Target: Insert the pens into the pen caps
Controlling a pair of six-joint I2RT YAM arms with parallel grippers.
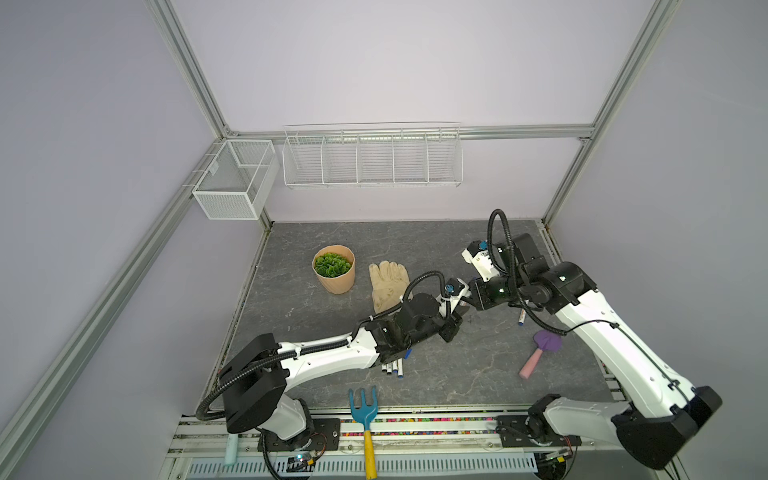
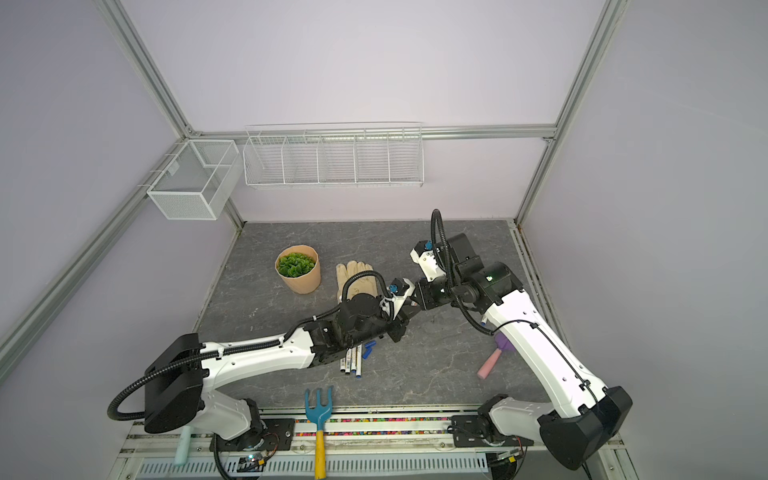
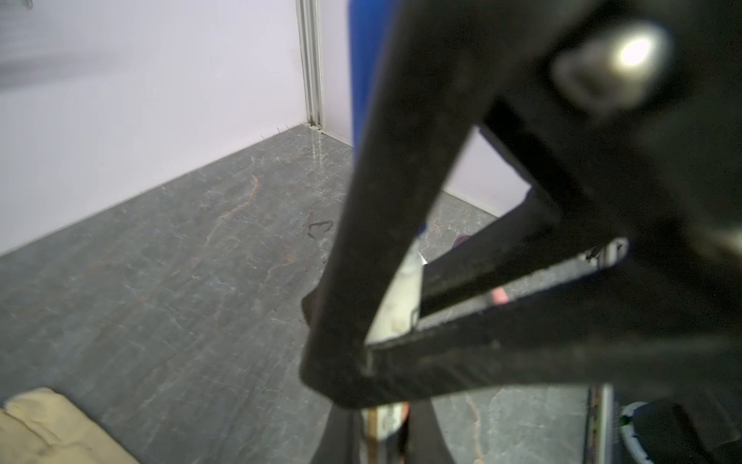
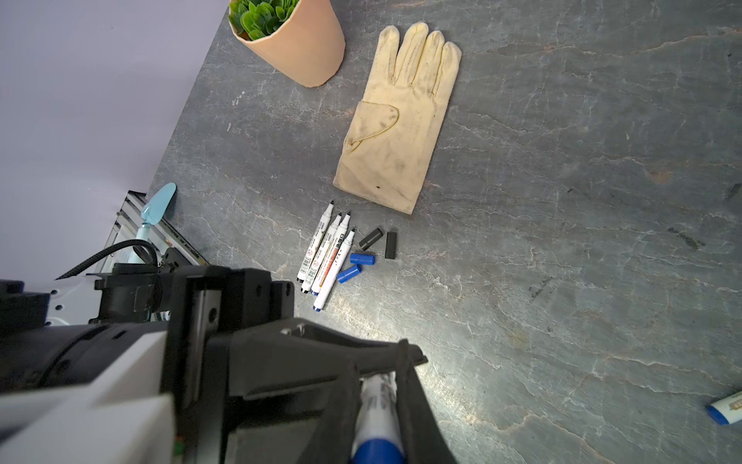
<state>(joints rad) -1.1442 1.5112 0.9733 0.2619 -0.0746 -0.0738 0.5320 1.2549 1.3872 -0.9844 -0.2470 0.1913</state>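
1. Grey stone-look table (image 1: 457,374) inside lilac walls (image 1: 374,62); both arms meet above its middle.
2. Step in hand, as I judge it: capping one pen in mid-air, the two grippers working on it from opposite sides.
3. Right gripper (image 4: 379,379) is closed narrow on the held pen (image 4: 377,401). Its wrist view shows the printed white barrel pinched between the fingers, with a blue cap (image 4: 377,448) at the end nearer the palm.
4. Left gripper (image 1: 462,309) is closed narrow too, tip to tip with the right one. Its wrist view is blurred. White barrel runs among black fingers, so it seems to grip the same pen, but exactly where I cannot tell.
5. The fingers hide whether the cap is fully seated.
6. Next move calls for a straight push along the pen's axis until the cap seats. Then one gripper lets go so the other can lay the pen down.
7. On the table, four pens (image 4: 321,249) lie uncapped in a bunch. Just beside them are two blue caps (image 4: 362,258) and two black caps (image 4: 370,238). A capped pen (image 1: 520,318) lies well apart, under the right arm in a top view.
8. My count: one done, one in hand, four to go.
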